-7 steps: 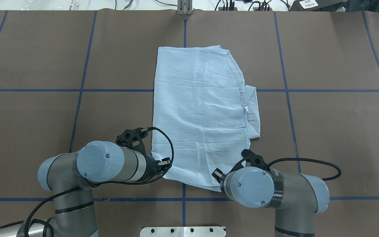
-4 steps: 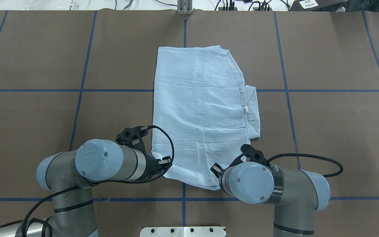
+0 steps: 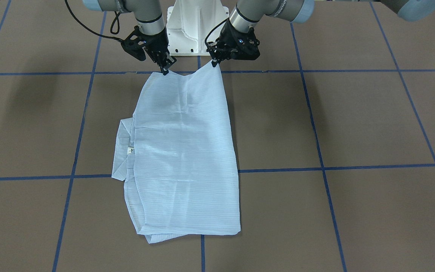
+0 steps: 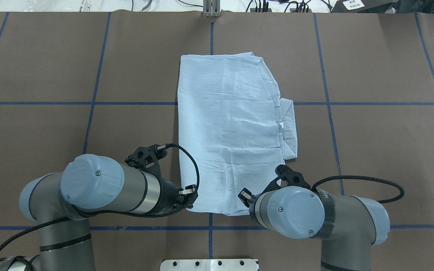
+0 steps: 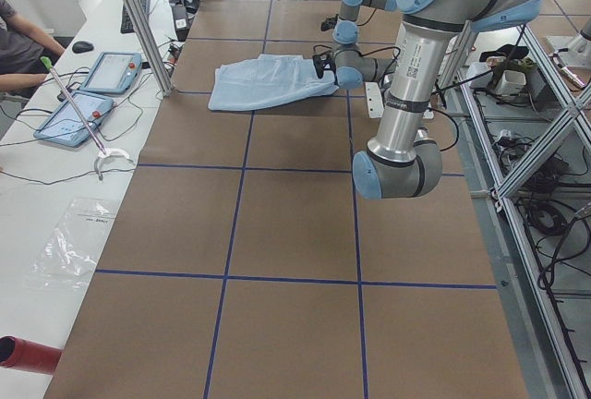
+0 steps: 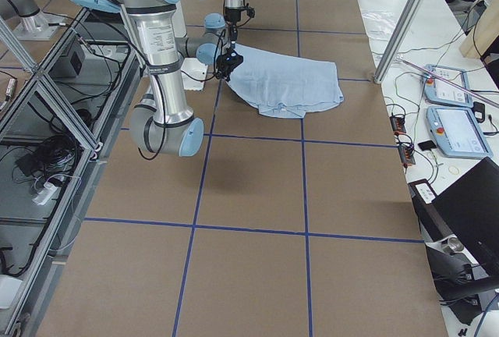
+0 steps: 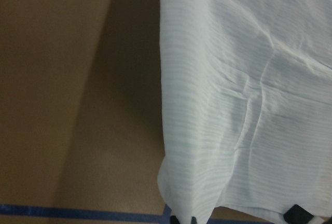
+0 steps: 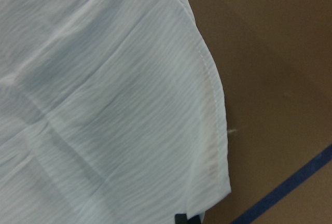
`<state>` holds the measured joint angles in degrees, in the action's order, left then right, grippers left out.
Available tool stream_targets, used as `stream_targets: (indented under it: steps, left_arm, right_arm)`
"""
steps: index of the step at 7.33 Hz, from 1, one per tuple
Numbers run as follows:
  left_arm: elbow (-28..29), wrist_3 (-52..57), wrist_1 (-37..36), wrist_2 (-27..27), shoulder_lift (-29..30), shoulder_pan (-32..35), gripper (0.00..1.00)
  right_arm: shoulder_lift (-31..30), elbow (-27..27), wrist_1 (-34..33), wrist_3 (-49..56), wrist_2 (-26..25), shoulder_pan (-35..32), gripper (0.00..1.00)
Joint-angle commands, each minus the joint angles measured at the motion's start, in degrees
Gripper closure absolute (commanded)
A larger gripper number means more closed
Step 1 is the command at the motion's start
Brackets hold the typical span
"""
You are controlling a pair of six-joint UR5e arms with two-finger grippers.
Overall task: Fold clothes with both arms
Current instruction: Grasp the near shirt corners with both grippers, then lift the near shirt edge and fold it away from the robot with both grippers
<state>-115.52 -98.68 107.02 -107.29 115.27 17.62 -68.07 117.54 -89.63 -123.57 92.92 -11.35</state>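
Shirt (image 3: 183, 151) gripped at two corners
Left gripper (image 3: 215, 63) and right gripper (image 3: 164, 70) each pinch one corner of the shirt's robot-side edge — lifted slightly.

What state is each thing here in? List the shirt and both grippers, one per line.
shirt: partly folded into a long panel, flat on the table, near corners lifted.
left gripper: shut on the shirt's near corner.
right gripper: shut on the shirt's other near corner.
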Motion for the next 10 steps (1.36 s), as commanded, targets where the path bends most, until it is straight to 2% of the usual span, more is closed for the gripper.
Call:
stream_targets:
  steps: [1, 3, 5, 6, 8, 10]
  left_arm:
    - [-6.7, -0.2, -7.0, -4.2, 0.1, -0.6, 1.00]
    - [-12.0, -2.7, -14.1, -8.3, 0.2, -2.1, 1.00]
    - [-17.6, -4.2, -22.4, -8.5, 0.2, -3.3, 1.00]
    - [-17.0, -4.2, -23.0, -8.5, 0.1, -3.6, 1.00]
    - [-11.8, -3.4, -22.0, -7.6, 1.0, -2.9, 1.00]
    - [-7.3, 0.7, -17.0, -7.3, 1.3, 4.3, 1.00]
  right_arm:
    - [-0.7, 5.9, 0.1, 1.4, 4.8, 0.9, 1.00]
    - [-1.3, 10.8, 0.1, 1.4, 9.5, 1.9, 1.00]
    - [-3.2, 13.9, 0.0, 1.3, 11.5, 2.3, 1.00]
    - [-3.2, 13.6, 0.0, 1.5, 11.5, 1.3, 1.00]
    - [-2.3, 10.4, 0.0, 4.8, 11.5, -1.9, 1.00]
    - [0.6, 6.4, 0.2, 10.2, 10.8, -5.9, 1.00]
